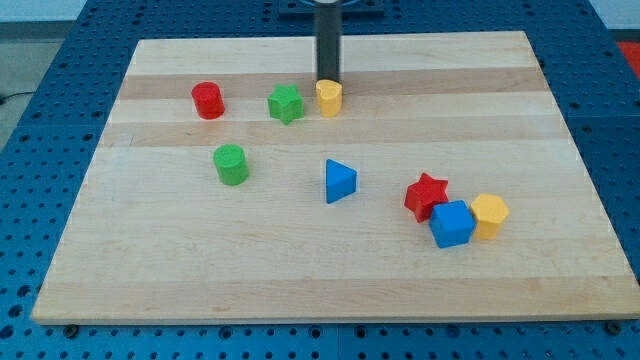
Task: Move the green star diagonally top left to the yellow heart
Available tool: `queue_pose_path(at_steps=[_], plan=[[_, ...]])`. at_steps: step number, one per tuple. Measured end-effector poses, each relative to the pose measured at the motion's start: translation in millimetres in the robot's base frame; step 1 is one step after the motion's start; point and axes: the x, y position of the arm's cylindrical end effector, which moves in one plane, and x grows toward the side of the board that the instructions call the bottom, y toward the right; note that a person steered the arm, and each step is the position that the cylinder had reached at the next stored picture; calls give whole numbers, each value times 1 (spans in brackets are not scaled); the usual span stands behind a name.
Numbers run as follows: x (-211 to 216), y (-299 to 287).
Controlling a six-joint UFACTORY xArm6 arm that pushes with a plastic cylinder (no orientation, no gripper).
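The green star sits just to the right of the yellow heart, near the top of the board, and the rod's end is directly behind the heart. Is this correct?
Not quite. In the camera view the green star sits just to the left of the yellow heart, not the right. The rest holds: both are near the view's top, and my tip is directly behind the heart.

Bright, even overhead light falls on the pale wooden surface point(330, 250), shadows small and soft, focus sharp throughout.
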Motion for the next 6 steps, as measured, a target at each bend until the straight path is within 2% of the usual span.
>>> queue_pose_path(at_steps=[1, 2, 3, 4, 5, 6], plan=[[23, -25], [44, 13], [40, 39], [9, 34], [-9, 71], [14, 85]])
